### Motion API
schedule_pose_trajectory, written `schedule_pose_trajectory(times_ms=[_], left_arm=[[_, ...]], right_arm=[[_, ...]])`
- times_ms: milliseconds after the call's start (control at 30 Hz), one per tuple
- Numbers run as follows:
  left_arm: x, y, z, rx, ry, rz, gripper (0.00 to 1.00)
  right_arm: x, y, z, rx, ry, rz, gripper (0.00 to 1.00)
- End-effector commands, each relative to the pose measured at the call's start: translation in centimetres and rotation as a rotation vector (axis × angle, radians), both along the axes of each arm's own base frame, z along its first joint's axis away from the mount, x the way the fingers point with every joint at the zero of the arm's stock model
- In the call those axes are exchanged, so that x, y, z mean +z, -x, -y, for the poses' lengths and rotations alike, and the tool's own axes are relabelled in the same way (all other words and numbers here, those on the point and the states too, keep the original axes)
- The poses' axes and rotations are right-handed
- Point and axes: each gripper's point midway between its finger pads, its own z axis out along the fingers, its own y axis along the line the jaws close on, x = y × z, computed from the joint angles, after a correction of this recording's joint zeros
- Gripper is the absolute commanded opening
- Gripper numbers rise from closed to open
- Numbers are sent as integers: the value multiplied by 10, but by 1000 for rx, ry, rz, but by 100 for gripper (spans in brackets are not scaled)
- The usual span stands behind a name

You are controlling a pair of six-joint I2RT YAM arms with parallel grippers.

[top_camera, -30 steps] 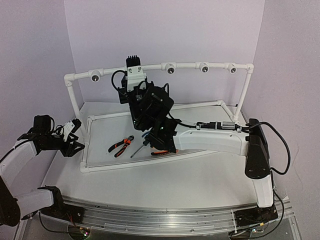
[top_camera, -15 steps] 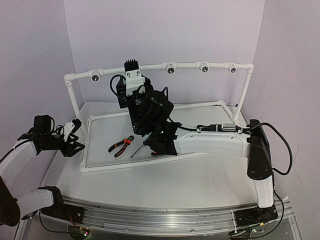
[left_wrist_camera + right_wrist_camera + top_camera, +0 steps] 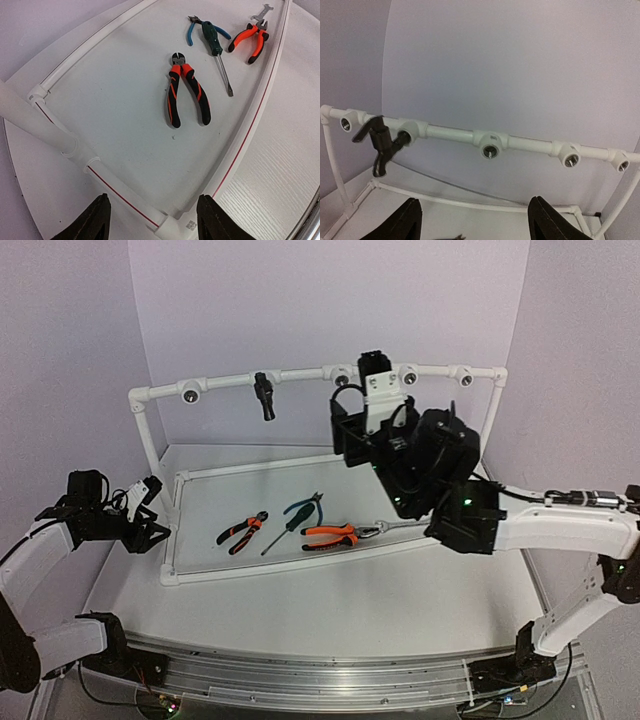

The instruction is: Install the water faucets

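A small black tap (image 3: 382, 142) hangs from the second socket from the left on the white pipe rail (image 3: 455, 134) along the back wall. The right gripper (image 3: 474, 210) faces the rail from well apart, fingers spread wide, holding nothing. The left gripper (image 3: 152, 210) stands partly spread in the air beside the frame's left side, seemingly not touching it.

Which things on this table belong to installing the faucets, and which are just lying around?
For the job: black faucet, mounted on the white pipe rail; the rail's empty sockets.

Lying about: orange-and-black cutters, green screwdriver, blue-handled pliers, orange pliers, wrench.
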Motion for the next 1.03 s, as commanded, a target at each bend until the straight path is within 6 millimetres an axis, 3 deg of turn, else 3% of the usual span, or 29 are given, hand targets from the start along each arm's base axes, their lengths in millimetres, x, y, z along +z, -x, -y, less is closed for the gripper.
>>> schedule_pose_trajectory(times_ms=[0, 100, 200, 367, 500, 567, 667, 1000], left_arm=[[20, -8, 8, 42, 123, 36, 61], [21, -16, 4, 137, 208, 26, 64], [18, -25, -4, 240, 274, 12, 74], [13, -41, -31, 470, 353, 20, 97], [10, -50, -57, 633, 361, 44, 100], [7, -51, -69, 699, 350, 65, 100], [1, -51, -83, 773, 346, 110, 99], [-19, -45, -90, 817, 385, 84, 99]], right_arm=[[-106, -43, 89, -125, 9, -404, 74], [-155, -53, 148, -243, 59, -520, 75], [-205, -57, 201, -308, -20, -685, 76], [-284, -46, 281, -429, -186, -912, 77], [-330, -30, 333, -529, -356, -1031, 77], [-344, -24, 350, -559, -355, -1032, 78], [-350, -20, 360, -572, -288, -978, 79], [-339, -22, 373, -592, -302, -759, 81]])
